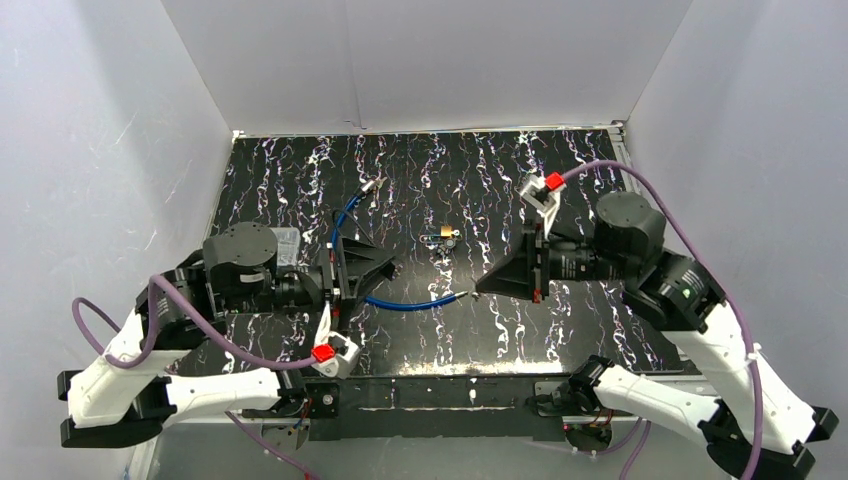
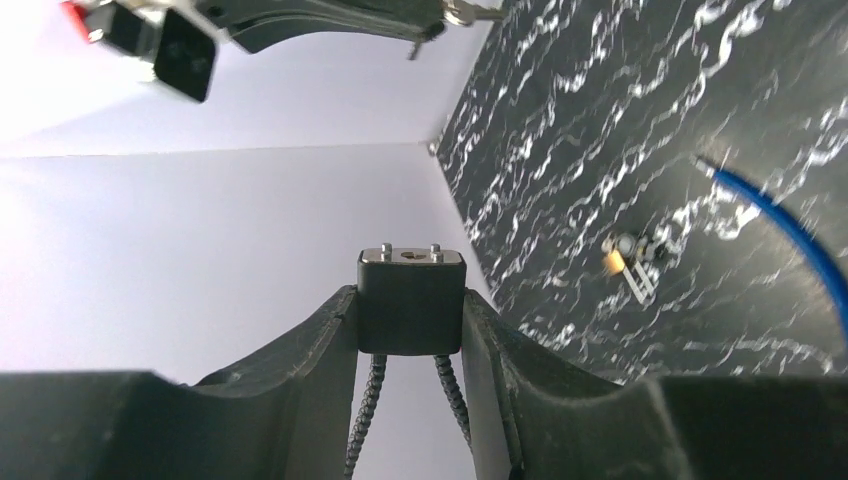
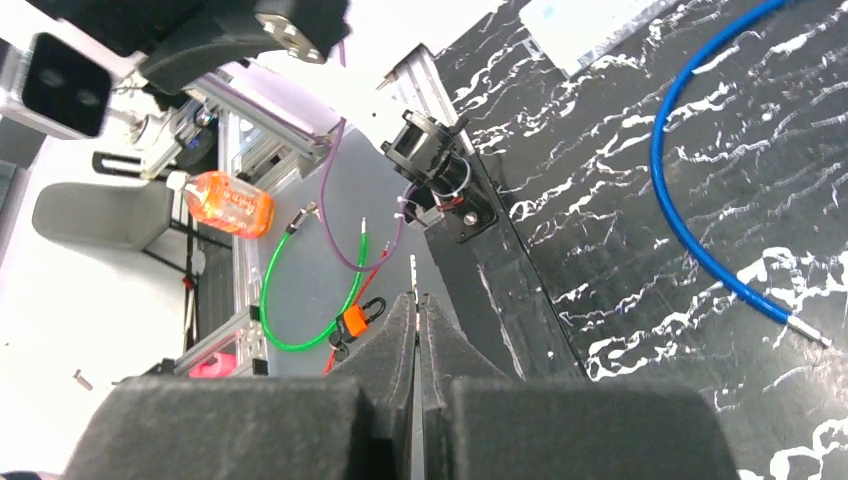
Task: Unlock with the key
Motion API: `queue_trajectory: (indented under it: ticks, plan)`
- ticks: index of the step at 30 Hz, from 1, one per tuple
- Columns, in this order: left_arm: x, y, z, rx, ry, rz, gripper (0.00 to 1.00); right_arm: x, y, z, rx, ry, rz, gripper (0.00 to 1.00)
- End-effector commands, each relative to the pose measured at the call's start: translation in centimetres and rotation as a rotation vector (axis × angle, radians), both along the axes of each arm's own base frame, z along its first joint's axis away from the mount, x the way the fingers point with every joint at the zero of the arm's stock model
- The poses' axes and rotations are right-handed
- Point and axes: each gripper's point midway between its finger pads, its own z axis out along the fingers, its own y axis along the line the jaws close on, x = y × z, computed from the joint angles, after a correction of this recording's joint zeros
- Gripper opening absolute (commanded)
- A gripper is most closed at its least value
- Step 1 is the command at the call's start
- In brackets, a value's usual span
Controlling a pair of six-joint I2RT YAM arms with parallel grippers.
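A black table with white streaks (image 1: pixel 560 330) is seen, with white walls (image 1: pixel 430 60) on three sides. A long blue cord (image 1: pixel 410 305) with shiny metal ends is laid in a curve on the table. One end is nearer the back. The other end is near the tips of the right fingers.

From above, the two sets of fingers are seen pointed at each other across the middle of the table. The left fingers (image 2: pixel 320 340) are closed partway on a black block with a silver top (image 2: pixel 411 300), which is touched by a finger on each side. The right fingers (image 3: pixel 385 340) are pressed tight together.

On the silver top of the block, two little studs and a small hole are seen. Two dark twisted strands are seen under the block.

A small gold and silver bunch (image 1: pixel 445 236) is laid on the table between the two sets of fingers, a bit further back, and is touched by neither. It is too small for a lock or keys to be told apart in it.

A thin pale strip (image 3: pixel 413 275) is pinched between the right fingers and is poked out past their tips. Whether it is the key cannot be told.
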Motion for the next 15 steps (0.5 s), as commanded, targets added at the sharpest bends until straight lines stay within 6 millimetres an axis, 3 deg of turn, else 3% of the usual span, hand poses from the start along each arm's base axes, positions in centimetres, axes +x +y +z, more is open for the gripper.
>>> queue_trajectory:
  ticks: [1, 8, 15]
  plan:
    - [2.1, 0.3, -2.3, 0.216, -0.189, -0.002, 0.0, -0.9, 1.1, 3.3, 0.053, -0.077, 0.138, 0.01]
    - [3.1, -0.3, -2.9, 0.255, -0.274, 0.0, 0.0, -0.4, 2.3, 4.0, 0.028, -0.089, 0.183, 0.01]
    - [3.8, -0.3, -3.8, 0.316, -0.25, 0.024, 0.0, 1.4, 3.7, 1.5, -0.076, -0.104, 0.15, 0.01]
